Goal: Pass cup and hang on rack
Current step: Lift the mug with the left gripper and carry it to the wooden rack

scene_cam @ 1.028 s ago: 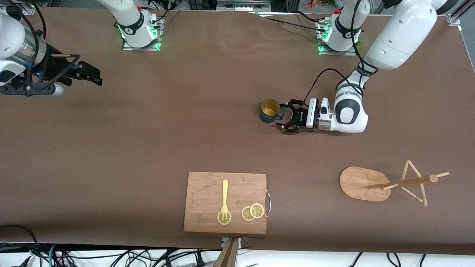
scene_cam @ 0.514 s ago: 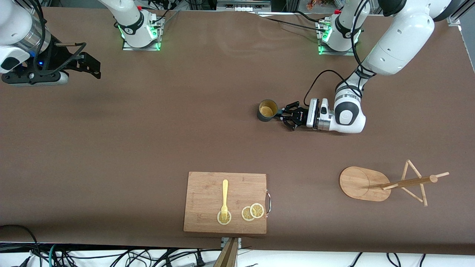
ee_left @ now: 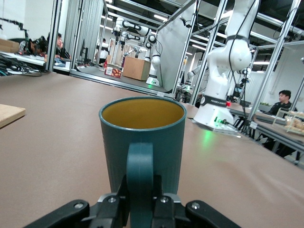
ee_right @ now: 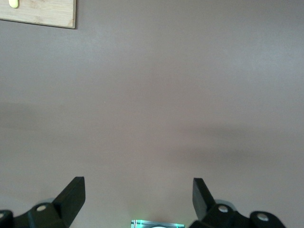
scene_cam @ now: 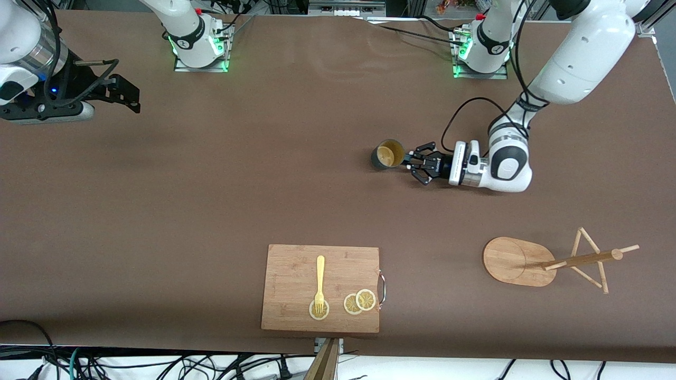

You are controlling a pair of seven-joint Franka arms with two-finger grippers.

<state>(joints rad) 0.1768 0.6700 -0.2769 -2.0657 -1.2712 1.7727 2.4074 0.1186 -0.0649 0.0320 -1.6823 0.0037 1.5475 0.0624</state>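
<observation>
The cup (scene_cam: 387, 155) is dark teal outside, mustard-yellow inside; the counter (scene_cam: 211, 200) plain brown; the rack (scene_cam: 520, 261) and cutting board (scene_cam: 296, 274) light wood; the fork (scene_cam: 319, 282) pale yellow

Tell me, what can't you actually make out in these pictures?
- Cup: in the left wrist view the handle and left gripper cover its lower front.
- Rack: in neither wrist view; its peg ends look too thin in the front view to judge.
- Right gripper: open over bare table; the picture's edge cuts off its body.
</observation>
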